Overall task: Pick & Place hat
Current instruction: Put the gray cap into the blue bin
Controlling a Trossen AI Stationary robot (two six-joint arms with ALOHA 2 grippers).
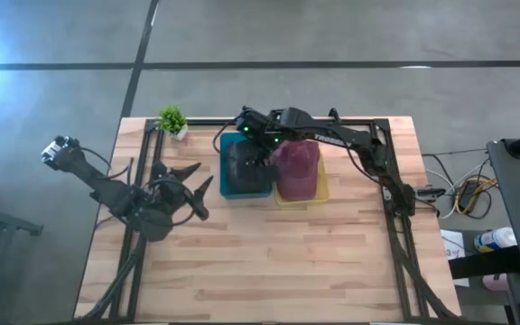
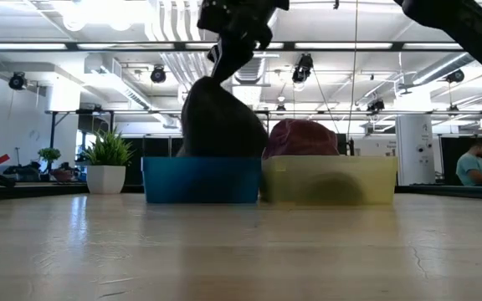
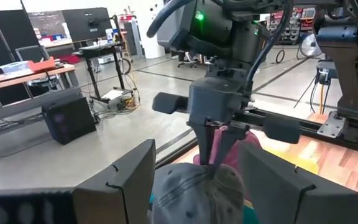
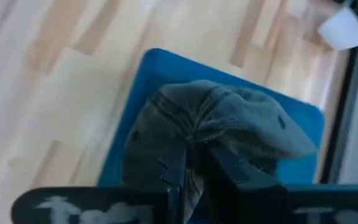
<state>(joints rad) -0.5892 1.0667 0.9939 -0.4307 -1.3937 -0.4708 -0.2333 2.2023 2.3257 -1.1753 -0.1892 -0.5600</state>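
Right end effector is over the blue bin near the far edge of the worktop. Fingers nearly closed, pinching a fold at the crown of the grey hat. In the right wrist view the fabric bunches up into a ridge where the two fingers meet it. The low view shows the same end effector coming down from above, the hat drawn up into a peak beneath it, its lower part still inside the blue bin. The left wrist view confirms it: the right end effector points down at a slant with the grey cloth gathered at the tips.

The hat's bulk sits within the bin walls; whether any of it still touches the bin floor cannot be told.

A maroon hat lies in the yellow bin, which stands touching the blue bin on its right side. In the low view the maroon hat rises above the yellow bin's rim.

Left end effector waits high over the worktop just left of the blue bin, fingers spread wide, nothing between them.

A small potted plant stands at the far left corner of the worktop, apart from both bins.
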